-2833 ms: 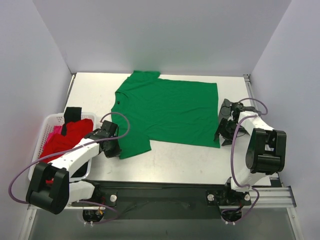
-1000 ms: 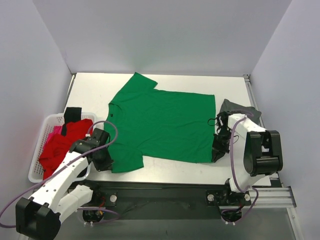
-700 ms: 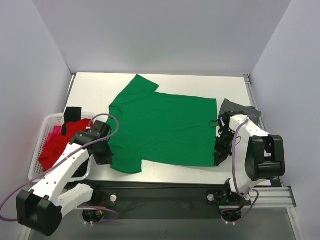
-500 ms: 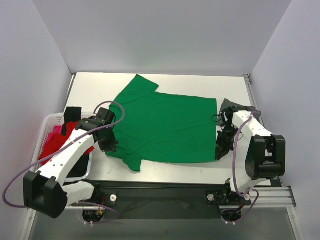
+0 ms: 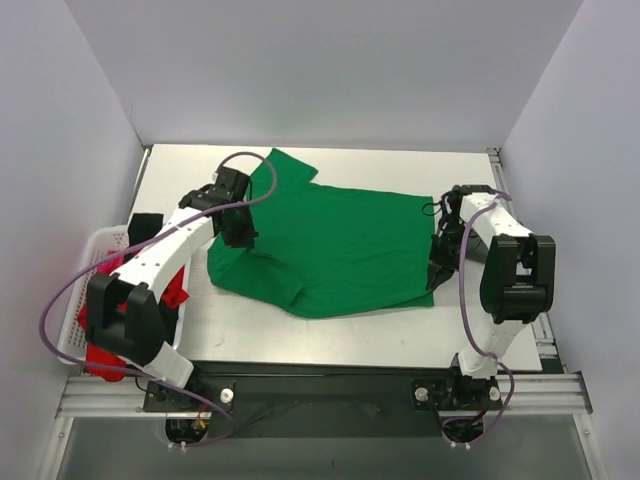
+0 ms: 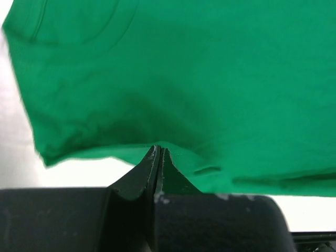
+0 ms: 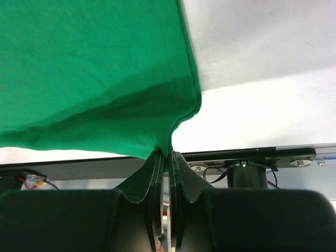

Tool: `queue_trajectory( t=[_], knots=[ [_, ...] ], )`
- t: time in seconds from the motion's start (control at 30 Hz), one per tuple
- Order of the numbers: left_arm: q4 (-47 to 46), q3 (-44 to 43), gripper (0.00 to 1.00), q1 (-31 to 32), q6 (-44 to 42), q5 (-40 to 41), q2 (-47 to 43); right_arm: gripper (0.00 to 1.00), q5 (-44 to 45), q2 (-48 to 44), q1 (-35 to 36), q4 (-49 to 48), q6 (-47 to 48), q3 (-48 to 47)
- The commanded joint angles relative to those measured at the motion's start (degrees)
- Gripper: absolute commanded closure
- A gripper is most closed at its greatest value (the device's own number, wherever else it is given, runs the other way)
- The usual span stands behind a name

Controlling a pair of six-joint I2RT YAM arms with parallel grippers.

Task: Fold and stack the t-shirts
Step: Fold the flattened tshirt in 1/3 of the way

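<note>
A green t-shirt (image 5: pixel 340 250) lies across the middle of the table, its near edge lifted and doubled back. My left gripper (image 5: pixel 243 238) is shut on the shirt's left part, the cloth pinched between its tips in the left wrist view (image 6: pixel 159 149). My right gripper (image 5: pixel 441 262) is shut on the shirt's right near corner, the cloth held between its tips in the right wrist view (image 7: pixel 167 154). More shirts, red (image 5: pixel 132 290) and pink, lie in the white basket (image 5: pixel 80 280) at the left. A dark grey shirt seen earlier at the right is partly hidden.
The white basket stands at the table's left edge beside the left arm. The black front rail (image 5: pixel 330 375) runs along the near edge. Grey walls close the back and both sides.
Both grippers first dragged the green shirt toward the near edge, then lifted its near edge and carried it toward the back. The left gripper moved up and toward the back, lifting the left part.
</note>
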State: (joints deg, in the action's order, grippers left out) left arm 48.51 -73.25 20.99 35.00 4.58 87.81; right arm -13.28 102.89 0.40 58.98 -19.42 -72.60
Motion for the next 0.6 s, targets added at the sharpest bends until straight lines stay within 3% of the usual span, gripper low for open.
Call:
queue_trajectory(
  t=[0.0, 0.37, 0.57],
  knots=[
    [-6.0, -5.5, 1.0, -0.3, -4.0, -1.7, 3.3, 1.0, -1.1, 2.0, -1.9, 3.3, 1.2, -3.3],
    [-10.2, -17.2, 1.0, -1.8, -11.2, -4.5, 11.8, 1.0, -3.9, 6.3, -4.7, 2.7, 0.3, -10.0],
    [-15.1, -17.8, 1.0, -3.9, -11.3, -7.6, 12.1, 1.0, -4.7, 8.9, -5.5, 2.5, -0.2, -13.3]
  ],
)
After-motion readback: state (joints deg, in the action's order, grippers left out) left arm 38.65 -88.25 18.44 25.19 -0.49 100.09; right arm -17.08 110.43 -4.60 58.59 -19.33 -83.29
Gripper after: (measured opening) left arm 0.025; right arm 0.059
